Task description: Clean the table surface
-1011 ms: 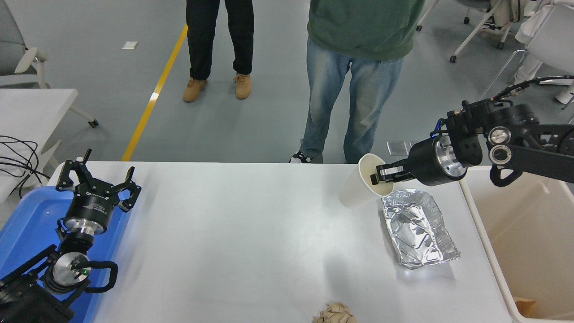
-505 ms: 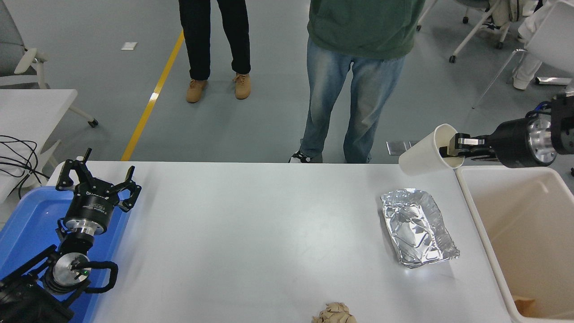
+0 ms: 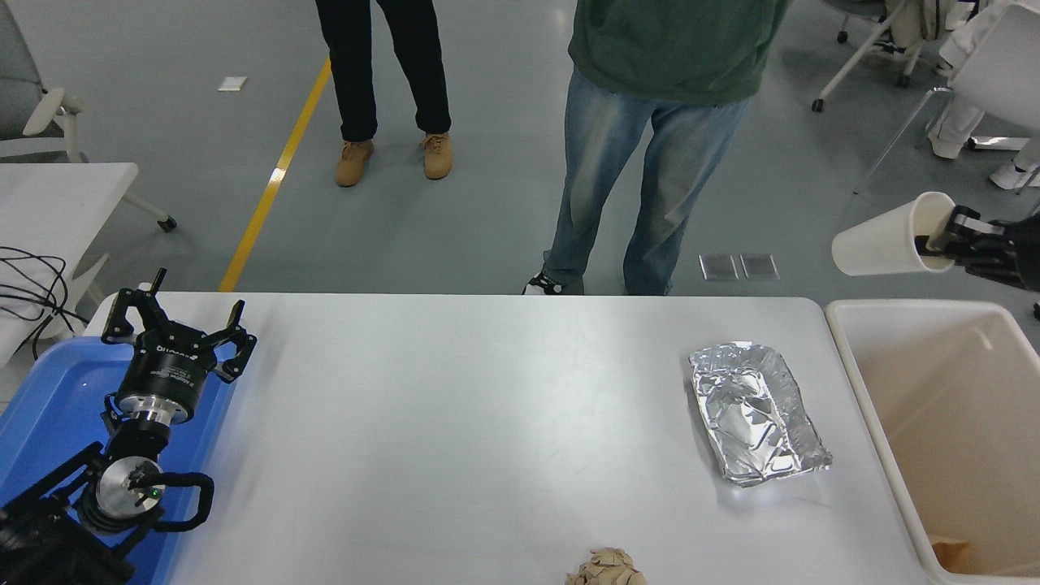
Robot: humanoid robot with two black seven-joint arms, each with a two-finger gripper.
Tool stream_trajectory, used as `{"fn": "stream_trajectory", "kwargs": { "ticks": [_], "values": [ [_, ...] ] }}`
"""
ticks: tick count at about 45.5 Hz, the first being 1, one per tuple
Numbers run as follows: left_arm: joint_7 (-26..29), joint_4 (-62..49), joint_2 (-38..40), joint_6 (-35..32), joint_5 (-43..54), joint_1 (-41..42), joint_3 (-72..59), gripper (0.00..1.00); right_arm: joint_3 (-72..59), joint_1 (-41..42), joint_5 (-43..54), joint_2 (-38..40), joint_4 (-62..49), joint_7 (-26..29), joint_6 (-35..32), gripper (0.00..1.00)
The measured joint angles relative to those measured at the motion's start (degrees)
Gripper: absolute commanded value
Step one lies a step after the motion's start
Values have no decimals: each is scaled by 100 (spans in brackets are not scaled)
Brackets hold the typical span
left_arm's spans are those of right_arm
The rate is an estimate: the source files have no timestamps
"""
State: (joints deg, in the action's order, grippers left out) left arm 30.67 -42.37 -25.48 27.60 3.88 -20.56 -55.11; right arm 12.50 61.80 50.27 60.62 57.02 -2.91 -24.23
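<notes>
From the head view, the table surface (image 3: 455, 422) is filling the middle and lower part of the frame, its far edge running across just below the feet of two people standing beyond it. A crumpled foil tray (image 3: 757, 411) is lying near the right edge of the surface, tilted slightly, and a wad of brown paper (image 3: 607, 569) is sitting at the near edge, partly cut off by the frame. The right gripper (image 3: 942, 240) is reaching in from the right side, held above the far-left corner of a beige bin (image 3: 861, 382) that is standing just beside the right edge of the surface; its fingers are pinching the rim of a white paper cup (image 3: 881, 244), which is lying on its side in the air with its base pointing left. The left gripper (image 3: 175, 325) is parked at the far-left corner of the surface, its fingers spread wide and holding nothing, hovering over the edge of a blue tray (image 3: 49, 406) beside the left edge. A smaller white table (image 3: 57, 195) is standing farther left.
</notes>
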Motion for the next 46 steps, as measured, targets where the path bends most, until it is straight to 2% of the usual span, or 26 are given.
{"fn": "stream_trajectory", "kwargs": {
  "ticks": [10, 18, 34, 46],
  "values": [
    [0, 1, 0, 0, 0, 0, 0, 99, 71, -655, -76, -263, -712, -174, 478, 0],
    [1, 1, 0, 0, 2, 0, 0, 99, 92, -1316, -569, -594, -1474, -295, 931, 0],
    [1, 1, 1, 0, 1, 0, 0, 99, 73, -1868, -1701, -1406, -3226, -686, 1162, 0],
    [1, 0, 0, 0, 0, 0, 0, 99, 60, -2053, -2409, -1960, -4096, -822, 1203, 0]
  ]
}}
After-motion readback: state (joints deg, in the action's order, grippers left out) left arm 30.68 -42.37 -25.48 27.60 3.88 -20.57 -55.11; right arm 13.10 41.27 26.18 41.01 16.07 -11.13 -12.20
